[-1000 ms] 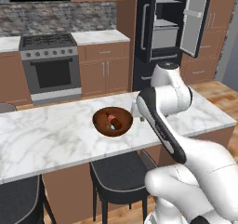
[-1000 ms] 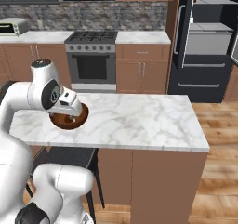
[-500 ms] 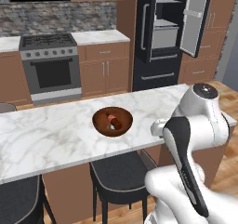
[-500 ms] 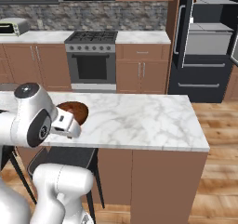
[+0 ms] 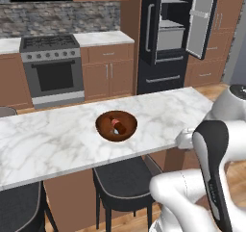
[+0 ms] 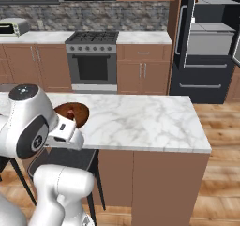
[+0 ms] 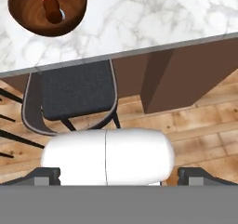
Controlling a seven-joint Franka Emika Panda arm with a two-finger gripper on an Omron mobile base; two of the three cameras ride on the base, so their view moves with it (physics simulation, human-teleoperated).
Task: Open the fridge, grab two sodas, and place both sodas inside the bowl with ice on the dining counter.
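Lying in the bowl with ice (image 5: 116,125) near the middle of the dining counter (image 5: 57,139) is one soda (image 5: 117,125), red label up, so by the look of it half the delivery is done. The fridge (image 5: 168,33) at the far right stands with its right door swung open, and a second bottle has yet to be fetched from it. With its jaws spread wide and empty, the gripper (image 7: 119,174) hangs off the counter's near edge above the robot's own white arm.

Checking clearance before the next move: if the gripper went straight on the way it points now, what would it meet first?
Probably the robot's own white arm below the counter edge; depth is unclear. The bowl lies off-line.
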